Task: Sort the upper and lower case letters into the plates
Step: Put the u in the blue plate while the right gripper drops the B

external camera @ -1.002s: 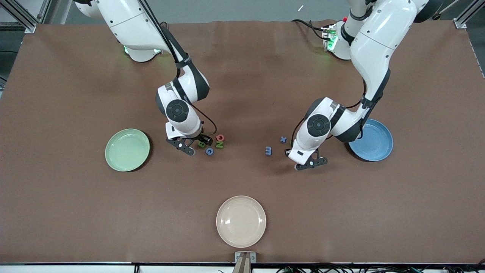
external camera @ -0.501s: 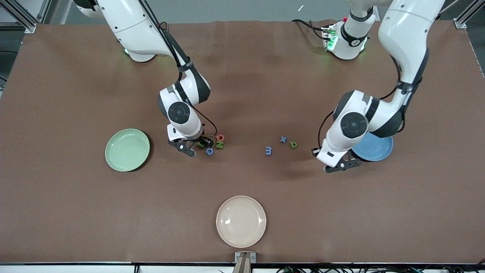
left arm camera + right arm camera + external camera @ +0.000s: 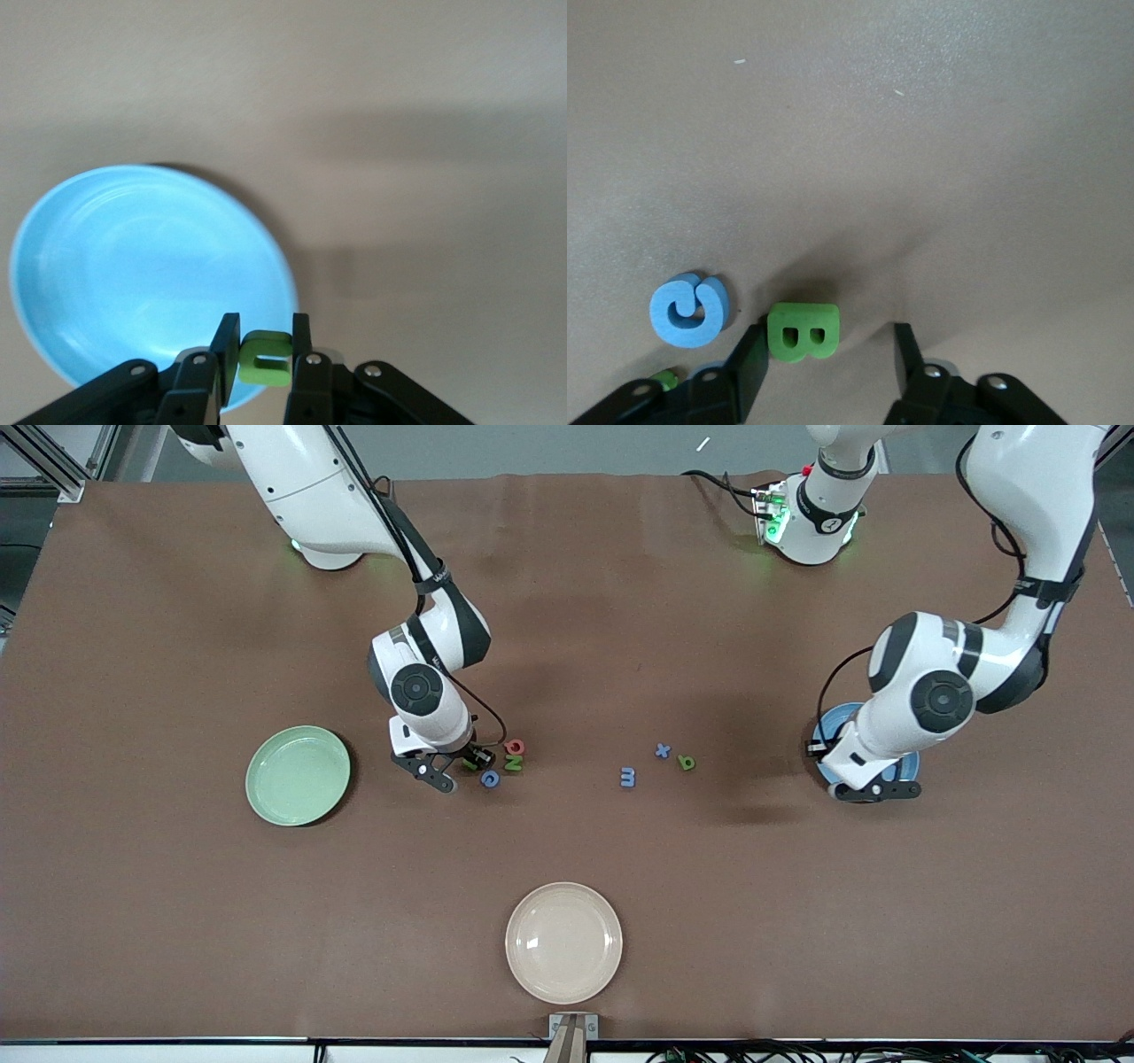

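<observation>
My left gripper (image 3: 266, 354) is shut on a small green lower-case letter (image 3: 266, 358) and hangs over the rim of the sky blue plate (image 3: 133, 274). The front view shows that gripper (image 3: 873, 789) above the plate (image 3: 911, 764). My right gripper (image 3: 828, 354) is down at the table, open, with the green B (image 3: 803, 331) between its fingers, against one and apart from the other. The blue C (image 3: 688, 308) lies beside it. Red Q (image 3: 514, 746), green N (image 3: 513, 763) and blue C (image 3: 490, 779) cluster by this gripper (image 3: 459, 764). The mint plate (image 3: 298, 775) lies toward the right arm's end.
Blue x (image 3: 663, 750), a green lower-case letter (image 3: 686, 762) and blue m (image 3: 628, 778) lie mid-table between the two arms. A cream-beige plate (image 3: 563, 942) sits near the table's front edge.
The left arm has carried its green letter from beside the x and m over to the blue plate, uncovering another green letter. The right gripper's jaws have narrowed around the B.
</observation>
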Motion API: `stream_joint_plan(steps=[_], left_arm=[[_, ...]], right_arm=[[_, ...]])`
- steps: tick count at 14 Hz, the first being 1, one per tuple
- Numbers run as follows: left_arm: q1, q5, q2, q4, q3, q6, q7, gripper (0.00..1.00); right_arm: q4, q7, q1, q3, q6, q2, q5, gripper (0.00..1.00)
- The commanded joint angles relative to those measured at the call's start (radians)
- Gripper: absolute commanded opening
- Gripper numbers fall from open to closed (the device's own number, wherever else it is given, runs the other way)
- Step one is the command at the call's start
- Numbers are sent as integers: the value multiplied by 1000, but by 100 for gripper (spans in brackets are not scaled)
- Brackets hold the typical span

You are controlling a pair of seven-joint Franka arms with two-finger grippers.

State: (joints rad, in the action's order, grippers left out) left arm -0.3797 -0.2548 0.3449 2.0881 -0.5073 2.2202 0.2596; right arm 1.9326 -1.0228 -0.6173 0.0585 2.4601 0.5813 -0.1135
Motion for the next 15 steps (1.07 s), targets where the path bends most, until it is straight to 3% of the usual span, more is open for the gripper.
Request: stream_joint_plan(steps=[1, 5, 7, 8, 10, 11, 15], left_arm=[[-68, -23, -58, 85, -20, 29, -97, 13], [-136, -130, -52, 180, -20, 147, -135, 13], [-166, -156, -49, 219, -20, 185, -137, 13], [-166, -159, -49, 245, -22, 223, -135, 13], [-168, -161, -43, 283, -20, 288, -135, 13], [-166, -161, -38, 294, -20, 302, -135, 13], [-168, -227, -18, 316, -20, 348, -125, 13]], right_arm=[[-1, -22, -9, 6, 0, 0, 5, 61], [0, -22, 1, 7, 0, 0, 8, 54], [0, -20, 2, 9, -4, 0, 9, 46], [0, -20, 2, 11, -7, 0, 9, 36], [0, -22, 5, 12, -10, 0, 9, 7], [0, -23, 14, 14, -16, -1, 9, 3], [-30, -7, 37, 64, -226, -92, 15, 0]])
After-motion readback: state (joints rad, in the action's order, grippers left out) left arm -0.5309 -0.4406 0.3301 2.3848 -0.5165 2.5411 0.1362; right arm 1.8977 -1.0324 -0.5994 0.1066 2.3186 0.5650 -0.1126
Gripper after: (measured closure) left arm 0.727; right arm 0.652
